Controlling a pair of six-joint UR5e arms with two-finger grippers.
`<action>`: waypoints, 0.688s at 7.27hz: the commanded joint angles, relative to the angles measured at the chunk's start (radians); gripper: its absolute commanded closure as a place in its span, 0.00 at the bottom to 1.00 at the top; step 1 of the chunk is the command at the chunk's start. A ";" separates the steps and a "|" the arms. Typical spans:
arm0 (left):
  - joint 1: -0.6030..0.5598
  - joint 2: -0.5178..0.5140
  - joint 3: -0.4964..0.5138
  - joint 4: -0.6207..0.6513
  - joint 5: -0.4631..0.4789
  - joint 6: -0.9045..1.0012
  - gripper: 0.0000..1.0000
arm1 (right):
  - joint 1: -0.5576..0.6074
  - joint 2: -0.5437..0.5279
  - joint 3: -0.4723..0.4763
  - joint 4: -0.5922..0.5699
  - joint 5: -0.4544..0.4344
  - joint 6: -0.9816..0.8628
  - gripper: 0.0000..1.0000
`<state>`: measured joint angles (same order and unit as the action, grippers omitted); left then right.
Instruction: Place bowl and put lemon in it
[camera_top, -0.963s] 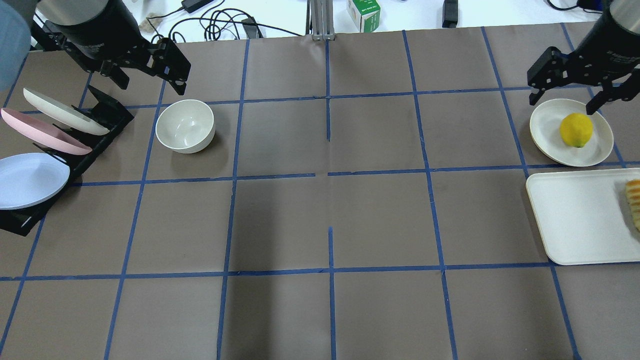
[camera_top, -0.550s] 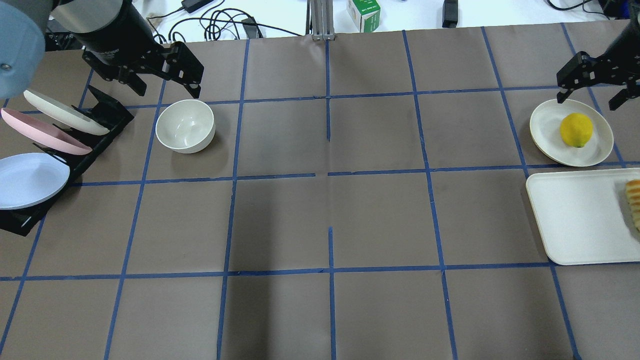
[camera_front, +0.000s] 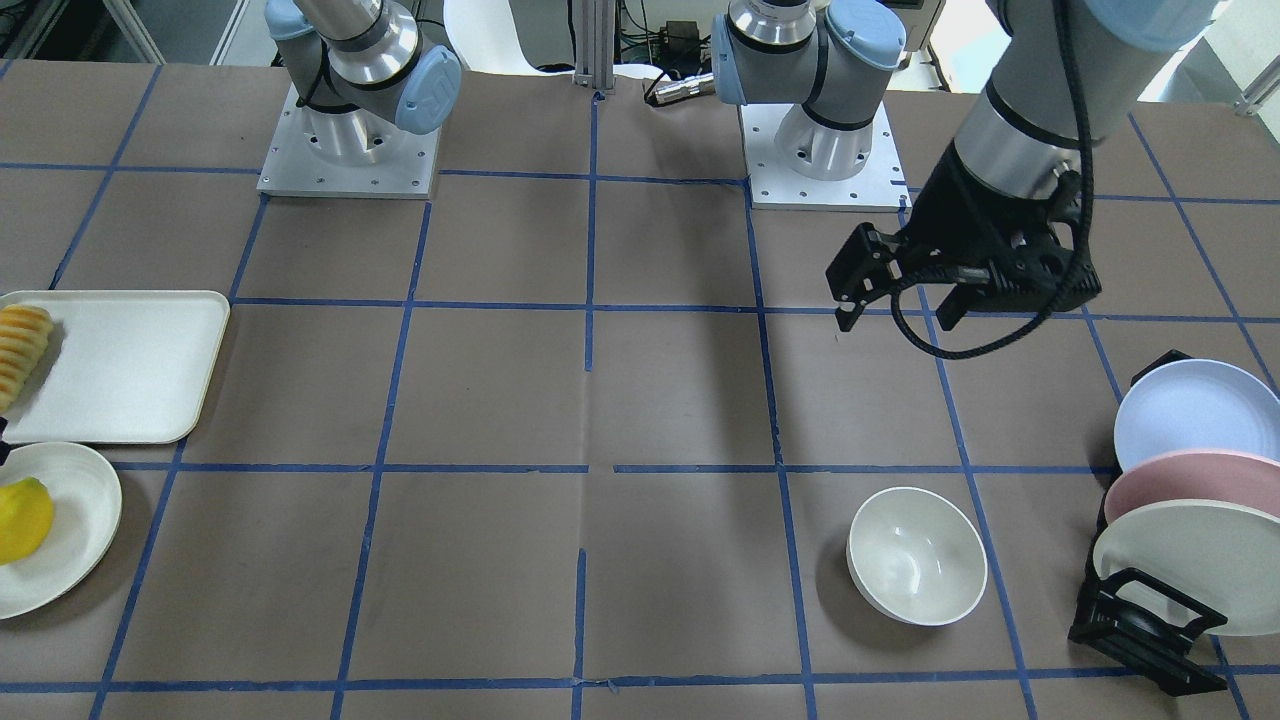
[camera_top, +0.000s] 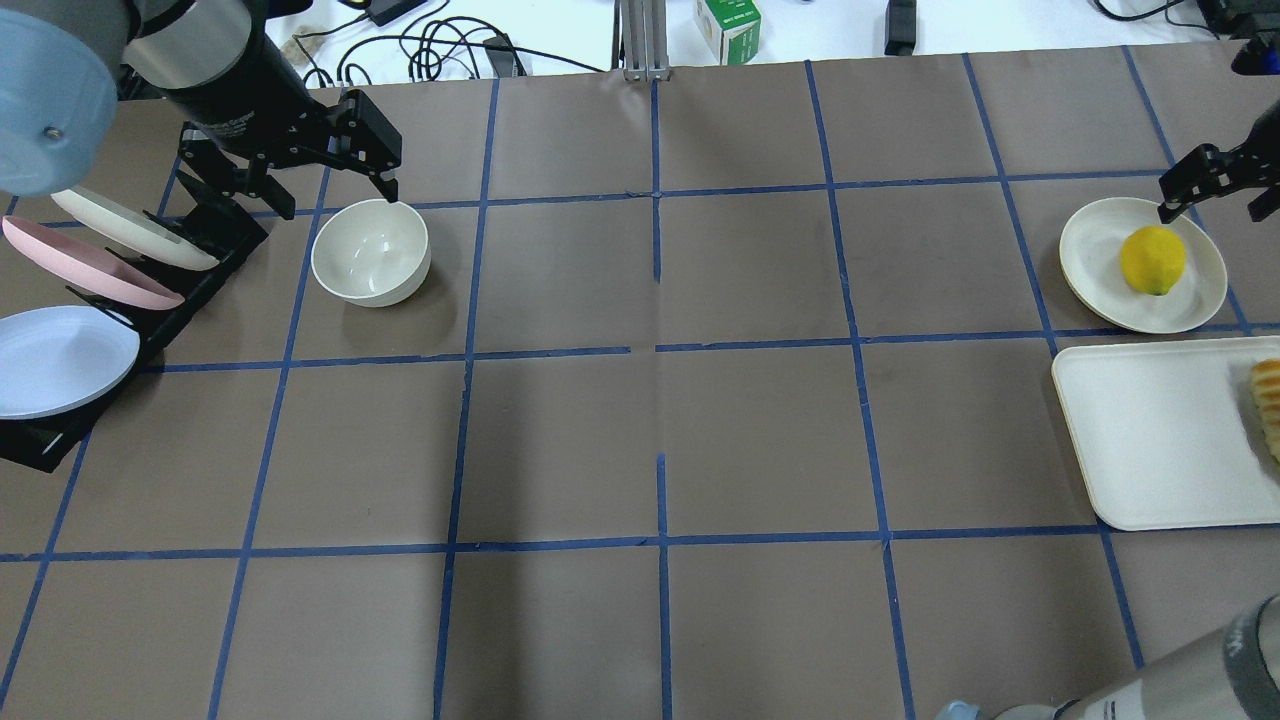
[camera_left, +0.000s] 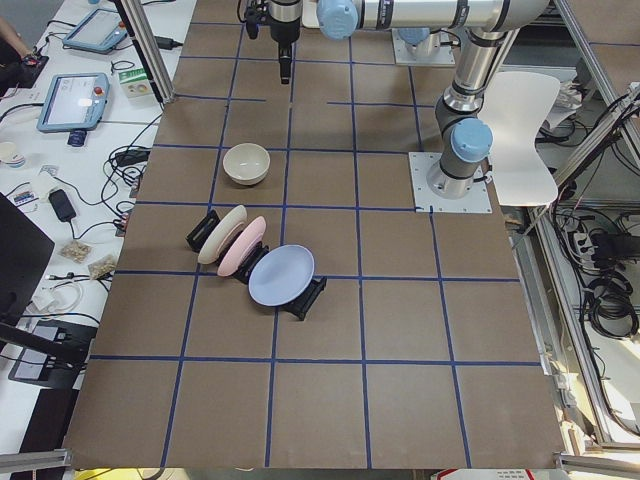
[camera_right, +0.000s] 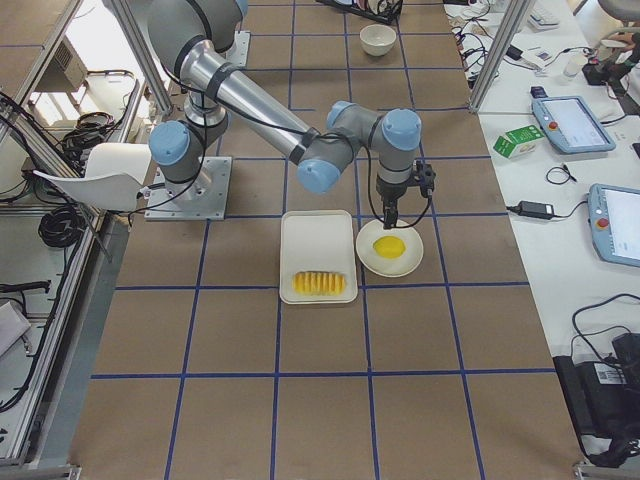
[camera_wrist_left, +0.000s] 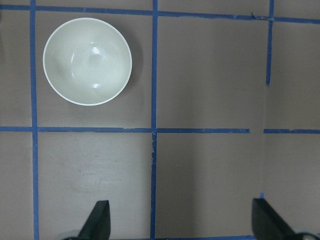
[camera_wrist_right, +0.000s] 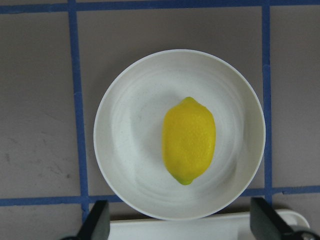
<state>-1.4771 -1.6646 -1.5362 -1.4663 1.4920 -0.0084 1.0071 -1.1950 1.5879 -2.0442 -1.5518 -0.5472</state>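
Observation:
The off-white bowl (camera_top: 370, 252) stands upright and empty on the table at the left, next to the plate rack; it also shows in the front view (camera_front: 917, 555) and the left wrist view (camera_wrist_left: 87, 61). My left gripper (camera_top: 335, 192) (camera_front: 893, 318) is open and empty and hovers well above the table, apart from the bowl. The yellow lemon (camera_top: 1152, 260) lies on a shallow white plate (camera_top: 1095, 270) at the right; the right wrist view shows it from straight above (camera_wrist_right: 189, 140). My right gripper (camera_top: 1212, 208) is open and empty above that plate.
A black rack (camera_top: 215, 225) with three tilted plates stands at the left edge, close to the bowl. A white tray (camera_top: 1150, 440) with sliced ridged food (camera_top: 1268, 405) lies just in front of the lemon's plate. Cables and a small green box (camera_top: 727, 28) lie beyond the table's far edge.
My left gripper has moved down, toward the bowl. My right gripper has moved right and looks smaller, over the plate's right side. Bowl and lemon have not moved.

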 joint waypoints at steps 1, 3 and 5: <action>0.088 -0.082 -0.074 0.161 0.089 0.113 0.00 | -0.008 0.060 0.000 -0.059 0.001 -0.051 0.00; 0.112 -0.217 -0.128 0.430 0.136 0.128 0.00 | -0.008 0.077 0.004 -0.059 0.004 -0.051 0.00; 0.121 -0.335 -0.105 0.501 0.134 0.196 0.00 | -0.008 0.117 -0.002 -0.124 0.003 -0.084 0.00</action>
<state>-1.3640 -1.9301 -1.6481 -1.0135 1.6244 0.1378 0.9987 -1.0985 1.5880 -2.1296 -1.5480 -0.6067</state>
